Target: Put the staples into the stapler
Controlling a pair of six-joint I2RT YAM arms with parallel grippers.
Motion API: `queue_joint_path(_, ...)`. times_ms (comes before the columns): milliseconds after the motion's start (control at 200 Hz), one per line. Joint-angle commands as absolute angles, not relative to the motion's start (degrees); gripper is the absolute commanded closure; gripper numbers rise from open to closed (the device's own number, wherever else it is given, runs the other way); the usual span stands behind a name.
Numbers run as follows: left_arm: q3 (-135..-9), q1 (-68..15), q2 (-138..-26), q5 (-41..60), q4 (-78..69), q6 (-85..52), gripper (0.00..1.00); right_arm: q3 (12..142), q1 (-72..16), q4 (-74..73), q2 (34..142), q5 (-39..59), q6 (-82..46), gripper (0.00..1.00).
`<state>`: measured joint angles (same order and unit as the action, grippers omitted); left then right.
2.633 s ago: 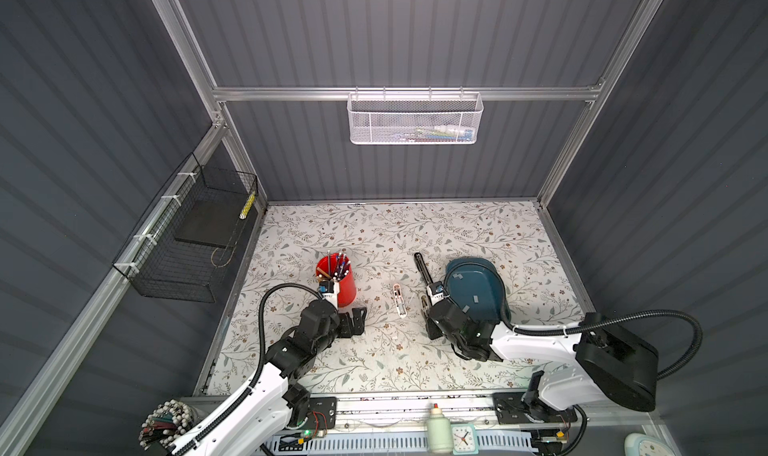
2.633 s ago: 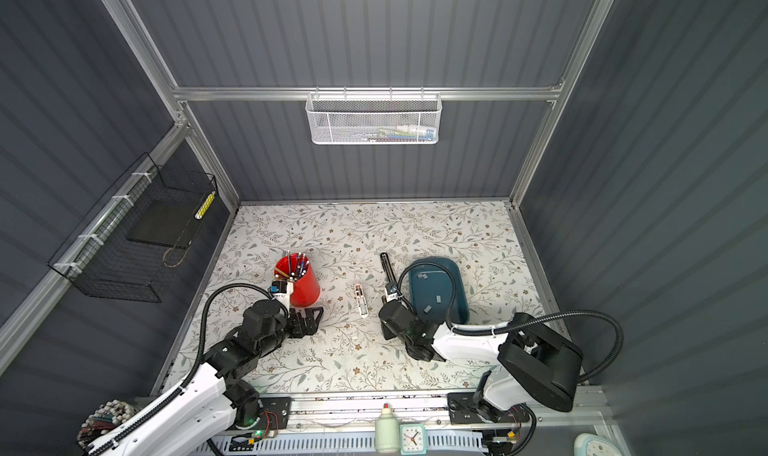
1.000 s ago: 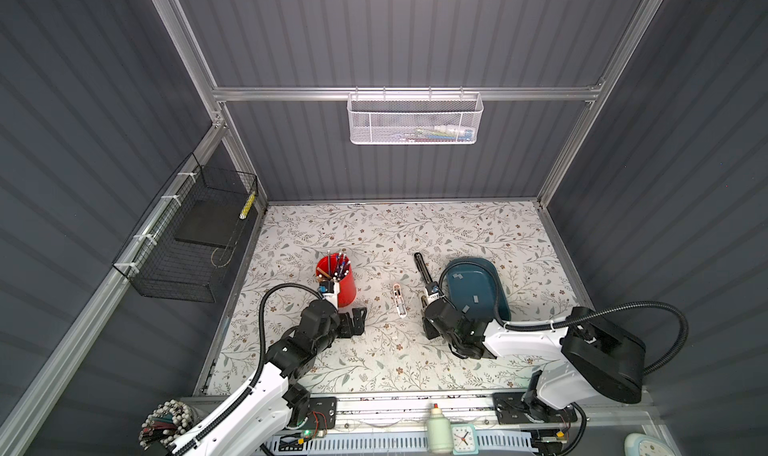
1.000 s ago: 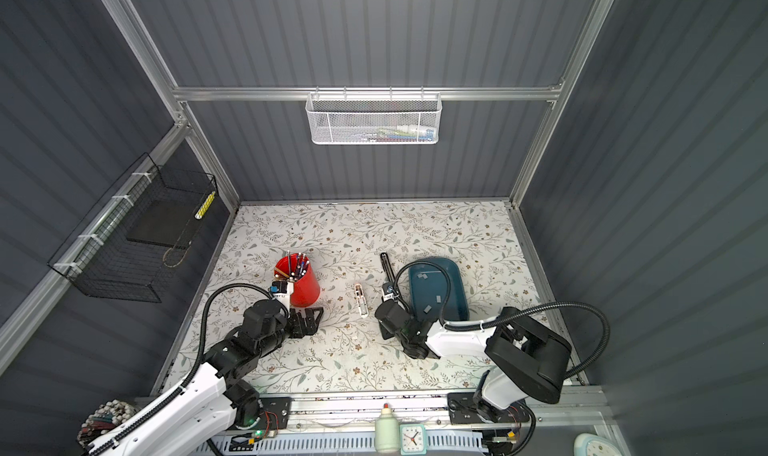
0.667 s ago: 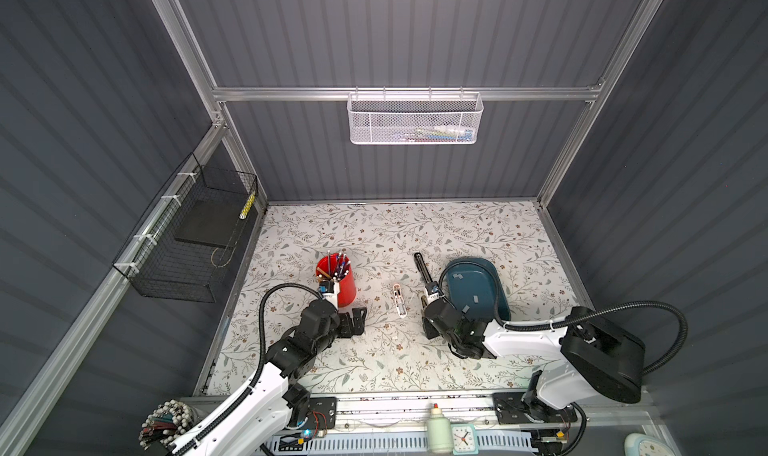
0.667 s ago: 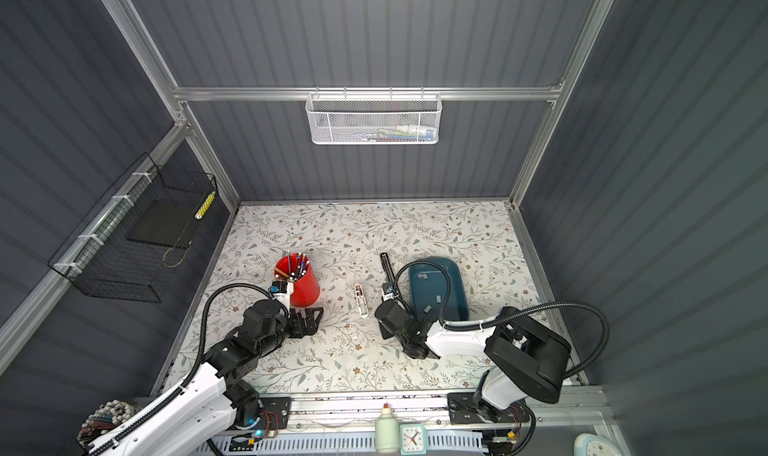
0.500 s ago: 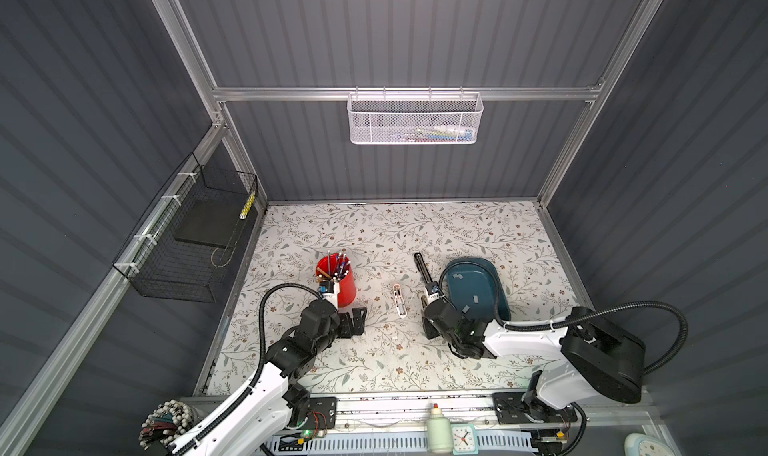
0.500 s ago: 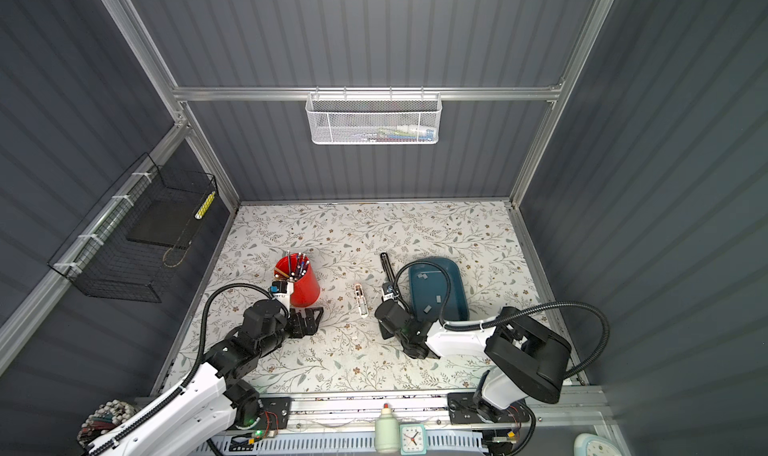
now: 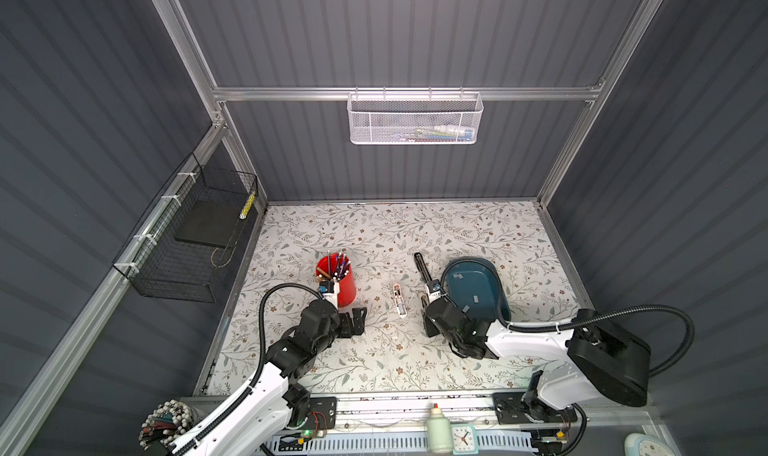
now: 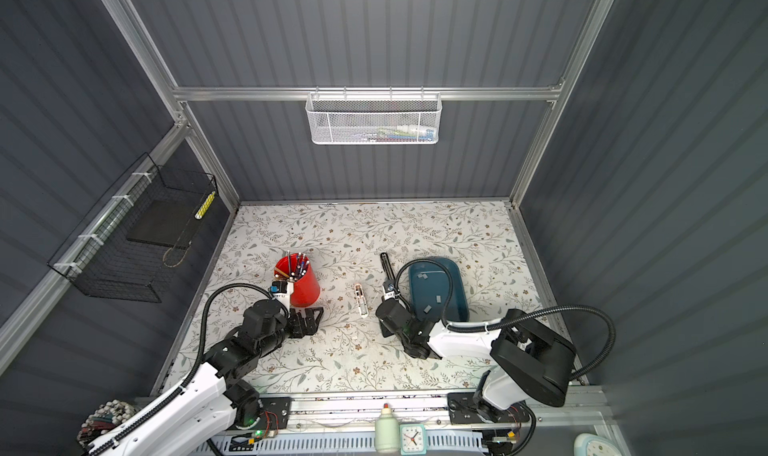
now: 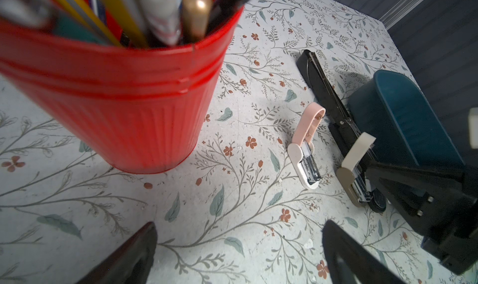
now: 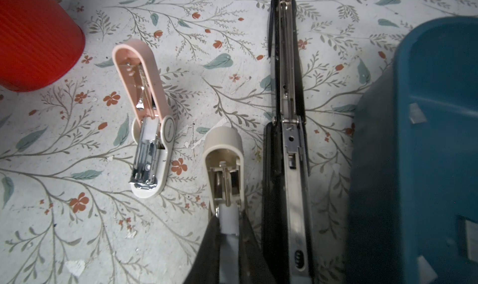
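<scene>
Lying flat and apart from one another on the floor of the dark teal oval plastic tray point(image 9: 482, 281), the small grey metallic staple strips point(image 12: 416, 113) are found toward the right edge of the floral-patterned worktop point(image 9: 374, 234), roughly midway between its back and front edges. Another strip is seen in the right pincer.

Just beside the tray, on its side toward the left edge, the long black metal stapler point(image 12: 287, 114) is laid fully open. Next to it the small beige plastic stapler point(image 12: 223, 153) is seen with its lid swung back. The right pincer point(image 12: 229, 218) is closed tight on a staple strip over that stapler's open magazine. A small pink plastic stapler point(image 12: 147, 114), also opened, lies further toward the left edge, near the red ribbed metal pot point(image 9: 347, 285) of pens. The left pincer point(image 11: 239, 233) is spread fully wide beside that pot and holds nothing.

The strips are judged to be very light, thin and stiff, yet brittle: a glued row is likely to snap if bent or squeezed hard. Smooth metal on smooth plastic is expected to slide when nudged. A hold is best taken across the narrow width, on the two long edges near mid-length, with a gentle close. The tray wall may hinder a low approach, so a steep descent is advised.
</scene>
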<state>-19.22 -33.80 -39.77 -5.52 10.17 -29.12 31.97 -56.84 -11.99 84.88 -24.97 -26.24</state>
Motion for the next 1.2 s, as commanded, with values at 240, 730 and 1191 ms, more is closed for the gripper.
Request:
queue_joint_path(240, -19.69, -33.93, -40.07, -5.62, 9.23, -28.39, 0.00, 32.43, -57.01, -11.91, 86.30, -25.51, -25.53, 0.95)
queue_joint_path(730, -19.69, -33.93, -39.99, -5.54, 9.23, -28.46, 0.00, 32.32, -57.04, -12.64, 85.84, -22.70, -26.41, 0.96)
queue_joint_path(1191, -19.69, -33.93, -40.08, -5.54, 9.23, -28.45, 0.00, 31.26, -56.99, -11.60, 82.30, -23.66, -27.28, 0.97)
